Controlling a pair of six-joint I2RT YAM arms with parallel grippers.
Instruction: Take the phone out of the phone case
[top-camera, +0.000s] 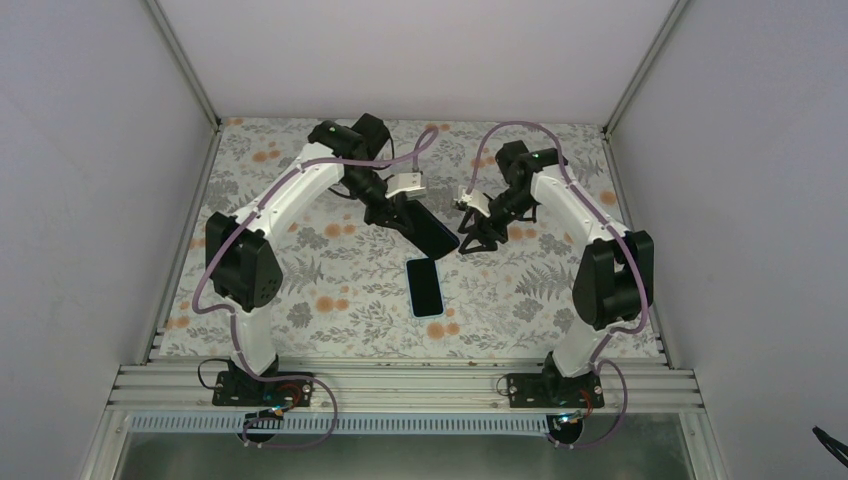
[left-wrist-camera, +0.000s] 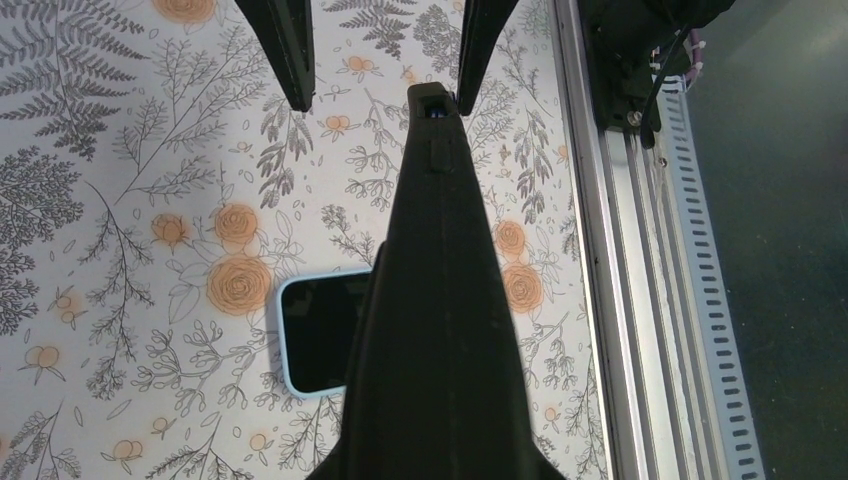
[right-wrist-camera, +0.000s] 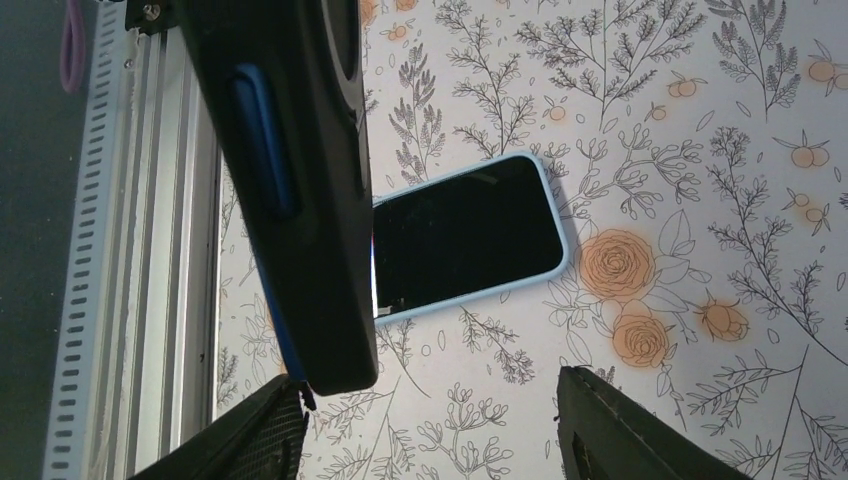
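Observation:
A phone (top-camera: 426, 287) with a black screen and a light blue rim lies flat, screen up, on the flowered table. It also shows in the left wrist view (left-wrist-camera: 315, 330) and the right wrist view (right-wrist-camera: 465, 235). My left gripper (top-camera: 398, 213) is shut on a black phone case (top-camera: 430, 232) and holds it tilted in the air above the phone's far end. The case (left-wrist-camera: 435, 300) hides the left gripper's jaws in the left wrist view. In the right wrist view the case (right-wrist-camera: 290, 180) shows a blue side button. My right gripper (right-wrist-camera: 430, 430) is open, and its left finger (right-wrist-camera: 250, 435) is close to the case's free end.
The flowered mat (top-camera: 330, 270) covers the table. An aluminium rail (top-camera: 400, 385) runs along the near edge, with both arm bases on it. White walls enclose the left, right and back. The right gripper's fingers (left-wrist-camera: 290, 60) show at the top of the left wrist view.

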